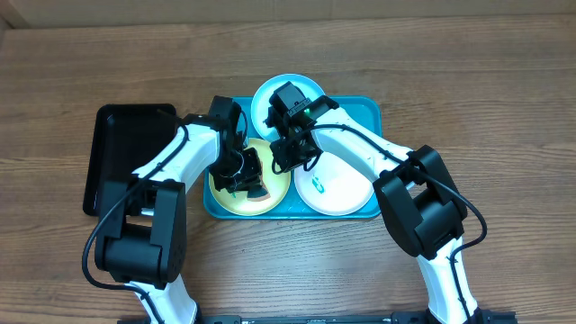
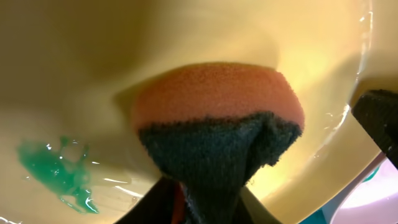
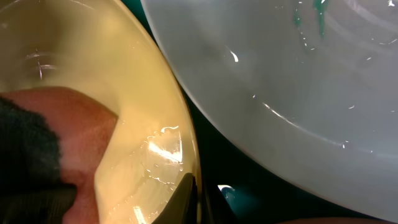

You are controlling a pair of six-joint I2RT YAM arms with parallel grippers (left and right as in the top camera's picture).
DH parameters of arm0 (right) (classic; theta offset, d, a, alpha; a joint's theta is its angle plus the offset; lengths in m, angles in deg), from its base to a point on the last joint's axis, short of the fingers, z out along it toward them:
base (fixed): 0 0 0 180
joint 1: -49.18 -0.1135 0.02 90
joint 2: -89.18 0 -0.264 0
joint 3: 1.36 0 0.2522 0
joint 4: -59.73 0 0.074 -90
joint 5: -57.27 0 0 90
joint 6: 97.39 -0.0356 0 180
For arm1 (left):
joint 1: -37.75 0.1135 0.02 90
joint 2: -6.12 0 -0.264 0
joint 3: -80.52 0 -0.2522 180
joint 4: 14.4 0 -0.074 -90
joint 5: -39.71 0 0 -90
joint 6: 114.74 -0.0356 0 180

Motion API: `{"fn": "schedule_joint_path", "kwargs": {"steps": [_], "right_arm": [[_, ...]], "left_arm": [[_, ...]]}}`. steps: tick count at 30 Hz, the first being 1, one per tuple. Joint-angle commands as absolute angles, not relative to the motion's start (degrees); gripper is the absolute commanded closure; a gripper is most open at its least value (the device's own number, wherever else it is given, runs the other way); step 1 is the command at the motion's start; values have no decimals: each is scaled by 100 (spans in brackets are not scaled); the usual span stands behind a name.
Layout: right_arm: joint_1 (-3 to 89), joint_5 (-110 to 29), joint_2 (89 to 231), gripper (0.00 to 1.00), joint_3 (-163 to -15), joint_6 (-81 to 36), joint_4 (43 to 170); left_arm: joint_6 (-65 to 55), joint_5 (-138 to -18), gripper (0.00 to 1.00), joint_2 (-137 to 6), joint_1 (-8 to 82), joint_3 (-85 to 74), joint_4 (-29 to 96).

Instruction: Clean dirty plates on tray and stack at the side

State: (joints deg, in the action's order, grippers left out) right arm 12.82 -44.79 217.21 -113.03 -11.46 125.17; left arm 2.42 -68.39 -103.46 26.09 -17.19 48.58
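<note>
The turquoise tray (image 1: pixel 366 110) holds three plates: a light blue one (image 1: pixel 281 90) at the back, a yellow one (image 1: pixel 236 200) front left and a white one (image 1: pixel 346 191) front right. My left gripper (image 2: pixel 205 199) is closing on an orange sponge (image 2: pixel 217 96) with a dark scrub side, pressed into the yellow plate (image 2: pixel 74 68) beside a green smudge (image 2: pixel 56 174). My right gripper (image 3: pixel 198 196) is shut on the yellow plate's rim (image 3: pixel 177 134). The white plate (image 3: pixel 280 74) next to it carries a green smudge (image 3: pixel 310 15).
A black tray (image 1: pixel 112 135) lies on the wooden table left of the turquoise one. Both arms cross over the tray's middle, with the two grippers close together above the yellow plate.
</note>
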Motion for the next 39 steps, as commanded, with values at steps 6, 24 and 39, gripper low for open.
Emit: {"fn": "schedule_joint_path", "kwargs": {"steps": [6, 24, 39], "right_arm": [[1254, -4594, 21758, 96, -11279, -1061, 12609], [1254, -4592, 21758, 96, -11279, -1059, 12622], [1254, -4592, 21758, 96, -11279, -1061, 12630]], "left_arm": [[270, -6514, 35, -10326, 2626, -1778, 4860], [99, -6813, 65, -10326, 2609, -1330, 5133], [115, -6735, 76, -10326, 2493, -1548, 5041]]}}
